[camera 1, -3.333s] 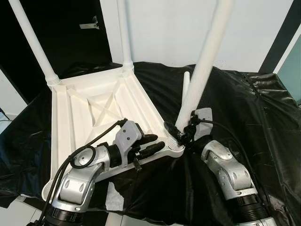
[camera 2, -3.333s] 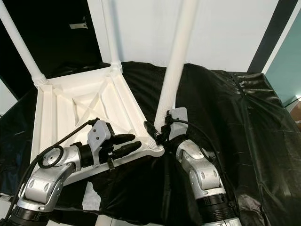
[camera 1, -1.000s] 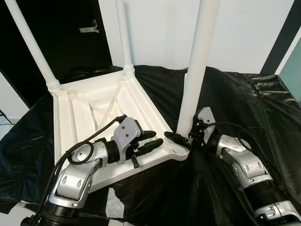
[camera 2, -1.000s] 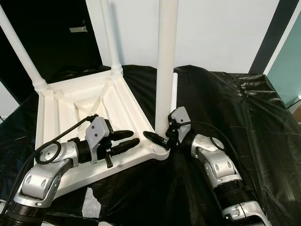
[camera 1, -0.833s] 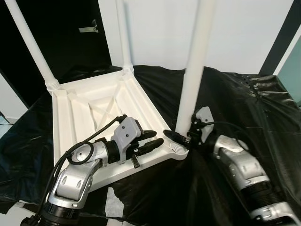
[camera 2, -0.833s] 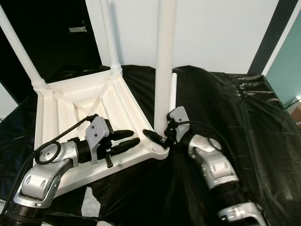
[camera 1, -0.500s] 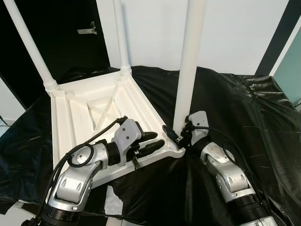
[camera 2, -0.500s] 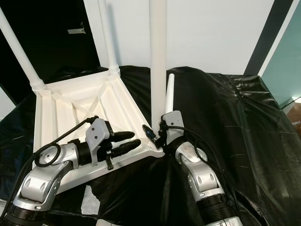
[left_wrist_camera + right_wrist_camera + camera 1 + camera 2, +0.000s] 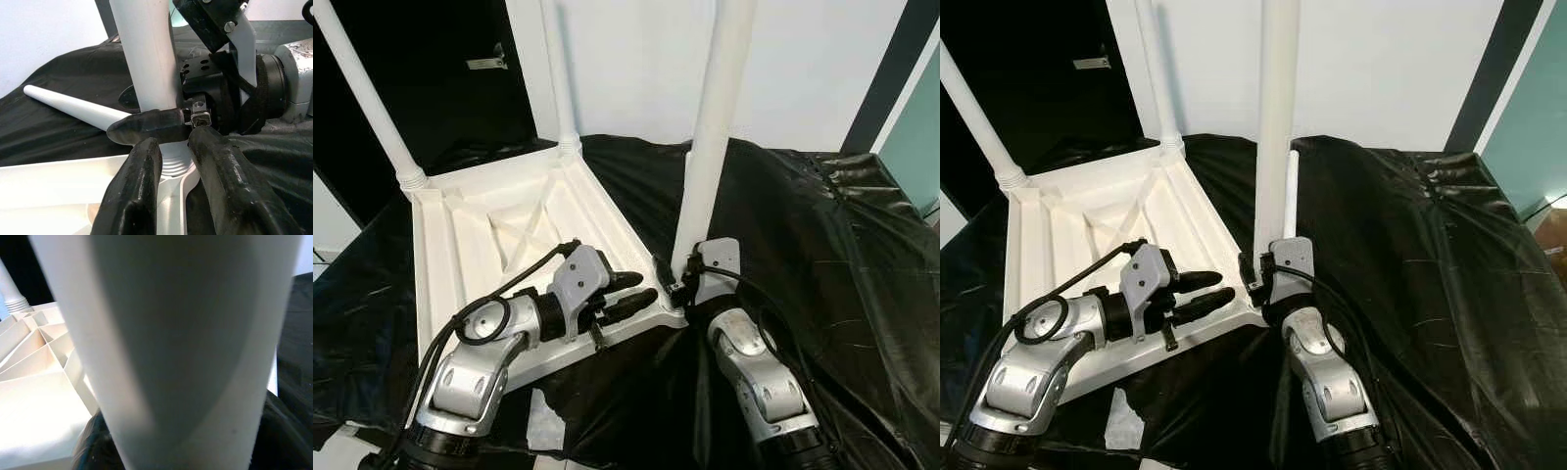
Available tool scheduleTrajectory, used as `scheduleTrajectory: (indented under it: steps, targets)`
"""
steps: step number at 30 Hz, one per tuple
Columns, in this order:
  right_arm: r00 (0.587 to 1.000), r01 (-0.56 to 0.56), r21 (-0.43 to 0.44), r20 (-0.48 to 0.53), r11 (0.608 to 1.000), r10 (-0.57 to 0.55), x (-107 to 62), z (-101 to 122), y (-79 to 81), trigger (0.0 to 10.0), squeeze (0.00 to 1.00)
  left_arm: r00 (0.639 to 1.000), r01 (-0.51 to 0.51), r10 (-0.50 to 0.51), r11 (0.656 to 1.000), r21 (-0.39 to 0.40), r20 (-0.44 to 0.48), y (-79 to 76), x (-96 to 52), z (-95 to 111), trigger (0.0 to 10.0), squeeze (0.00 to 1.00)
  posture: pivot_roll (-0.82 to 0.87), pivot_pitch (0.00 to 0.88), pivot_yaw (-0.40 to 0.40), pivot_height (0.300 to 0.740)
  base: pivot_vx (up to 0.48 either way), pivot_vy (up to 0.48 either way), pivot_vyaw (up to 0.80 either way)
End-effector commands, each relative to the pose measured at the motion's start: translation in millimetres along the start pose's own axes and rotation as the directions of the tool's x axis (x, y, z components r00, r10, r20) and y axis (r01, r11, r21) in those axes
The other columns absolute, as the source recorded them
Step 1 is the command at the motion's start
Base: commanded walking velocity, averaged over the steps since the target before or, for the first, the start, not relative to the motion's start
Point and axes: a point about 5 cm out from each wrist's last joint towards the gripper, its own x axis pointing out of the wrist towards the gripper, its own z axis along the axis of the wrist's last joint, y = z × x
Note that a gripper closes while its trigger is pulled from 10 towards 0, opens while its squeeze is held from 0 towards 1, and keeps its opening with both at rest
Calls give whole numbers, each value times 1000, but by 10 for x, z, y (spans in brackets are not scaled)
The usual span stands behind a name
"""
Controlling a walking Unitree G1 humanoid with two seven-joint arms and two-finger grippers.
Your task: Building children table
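Right end effector (image 9: 677, 284) clamps near-corner leg (image 9: 710, 147) at base; left end effector (image 9: 631, 294), fingers parted, empty, at tabletop (image 9: 499, 235) 5 o'clock rim. Risk: cross-threaded leg tilts, tabletop slides.

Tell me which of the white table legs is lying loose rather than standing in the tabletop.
The loose leg lying on the black sheet, just behind the right gripper. The other three stand upright in corners of the upturned tabletop.
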Motion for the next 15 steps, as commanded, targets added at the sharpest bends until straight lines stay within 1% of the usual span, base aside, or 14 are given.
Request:
scheduleTrajectory:
  steps: [1, 2, 3, 4, 6, 9, 11, 13, 14, 15]
  targets:
    - [997, 48, 41, -60, 998, -46, -46, -122, -55, 10000, 0, 999, -51, 51, 999, 4, 4, 27, 21, 5, 10000, 0, 0, 0, 13, 740, 0, 0, 0]
    - [997, 48, 41, -60, 998, -46, -46, -122, -55, 10000, 0, 999, -51, 51, 999, 4, 4, 27, 21, 5, 10000, 0, 0, 0, 13, 740, 0, 0, 0]
    - [997, 57, 63, -48, 996, -54, -54, -105, -53, 10000, 0, 999, -51, 51, 999, 4, 5, 27, 21, 6, 10000, 0, 0, 0, 13, 740, 0, 0, 0]
    - [997, 76, 124, -37, 989, -72, -60, -86, -73, 10000, 0, 999, -52, 52, 999, 4, 4, 26, 18, 5, 10000, 0, 4, 0, 9, 740, 0, 0, 0]
    - [995, 101, 202, -25, 974, -98, -64, -67, -123, 10000, 0, 998, -55, 55, 998, 4, 4, 27, 15, 5, 10000, 0, 6, 0, 7, 740, 0, 0, 0]
    - [994, 109, 182, -29, 977, -105, -61, -73, -157, 10000, 0, 998, -58, 58, 998, 4, 4, 28, 14, 5, 10000, 0, 6, 0, 6, 740, 0, 0, 0]
    - [994, 110, 214, -39, 971, -104, -60, -84, -157, 10000, 0, 998, -59, 59, 998, 4, 5, 26, 13, 6, 10000, 0, 9, 0, 5, 740, 0, 0, 0]
    - [997, 79, 148, -29, 986, -76, -56, -76, -131, 10000, 0, 998, -60, 60, 998, 6, 6, 25, 12, 6, 10000, 0, 8, 0, 5, 740, 0, 0, 0]
    - [997, 79, 148, -29, 986, -76, -56, -76, -131, 10000, 0, 998, -60, 60, 998, 6, 6, 25, 12, 6, 10000, 0, 8, 0, 5, 740, 0, 0, 0]
    - [998, 58, 101, -28, 993, -56, -54, -74, -115, 10000, 0, 998, -60, 60, 998, 6, 6, 26, 8, 6, 10000, 0, 9, 0, 5, 740, 0, 0, 0]
